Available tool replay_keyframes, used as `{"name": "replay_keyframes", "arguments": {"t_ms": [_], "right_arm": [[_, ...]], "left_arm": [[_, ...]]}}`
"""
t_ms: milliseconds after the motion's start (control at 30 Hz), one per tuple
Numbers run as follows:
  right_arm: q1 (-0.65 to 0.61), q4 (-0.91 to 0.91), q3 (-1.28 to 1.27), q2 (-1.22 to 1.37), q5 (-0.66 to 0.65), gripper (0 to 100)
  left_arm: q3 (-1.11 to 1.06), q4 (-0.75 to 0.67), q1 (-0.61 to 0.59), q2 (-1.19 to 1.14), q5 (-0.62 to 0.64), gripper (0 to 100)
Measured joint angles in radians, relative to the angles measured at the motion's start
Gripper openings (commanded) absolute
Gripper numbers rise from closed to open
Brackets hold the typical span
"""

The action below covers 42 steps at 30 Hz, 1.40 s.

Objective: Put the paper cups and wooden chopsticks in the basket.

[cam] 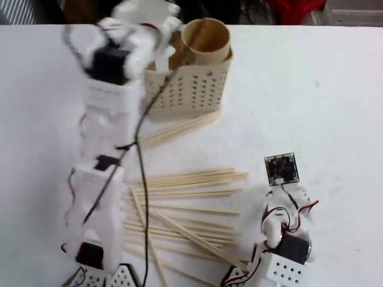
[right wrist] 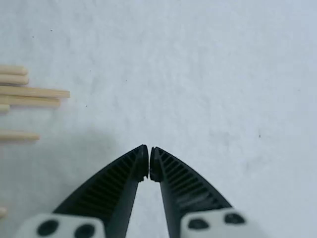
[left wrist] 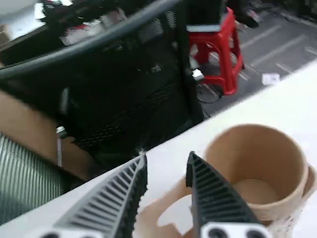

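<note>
Left end effector (left wrist: 167,158): fingers parted a little, holding nothing, above the basket (cam: 191,89) rim, beside the paper cup (left wrist: 257,163).
Right end effector (right wrist: 149,151): tips pressed together, holding nothing, over the worktop (cam: 323,89) near some chopstick ends.
Paper cup: upright inside the basket.
Chopsticks (cam: 185,179): loose on the worktop between the arms, a few just beside the basket.

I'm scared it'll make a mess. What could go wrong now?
1. The left tool hangs open right beside the paper cup in the basket; it might knock the cup over or tip the basket.
2. The chopsticks lie crossed in a heap on the table, so pulling one could scatter the others.
</note>
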State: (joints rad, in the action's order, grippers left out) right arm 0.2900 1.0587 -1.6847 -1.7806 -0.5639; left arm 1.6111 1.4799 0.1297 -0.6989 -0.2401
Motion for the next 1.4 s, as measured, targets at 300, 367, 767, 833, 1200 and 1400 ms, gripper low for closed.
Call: {"name": "replay_keyframes", "arguments": {"t_ms": [300,367,767,833,1200,1400], "right_arm": [[0.0,0.0,0.0,0.0,0.0,2.5],[0.0,0.0,0.0,0.0,0.0,2.5],[0.0,0.0,0.0,0.0,0.0,2.5],[0.0,0.0,0.0,0.0,0.0,2.5],[0.0,0.0,0.0,0.0,0.0,2.5],[0.0,0.0,0.0,0.0,0.0,2.5]], "left_arm": [[-0.18,0.302,-0.218,0.215,0.127,15],[-0.334,0.307,-0.265,0.247,0.109,15],[-1.37,0.124,-0.298,0.483,-0.267,15],[-1.525,0.02,-0.279,0.526,-0.318,15],[-2.059,-0.522,-0.163,0.612,-0.388,26],[-2.016,-0.594,-0.14,0.474,-0.391,26]]}}
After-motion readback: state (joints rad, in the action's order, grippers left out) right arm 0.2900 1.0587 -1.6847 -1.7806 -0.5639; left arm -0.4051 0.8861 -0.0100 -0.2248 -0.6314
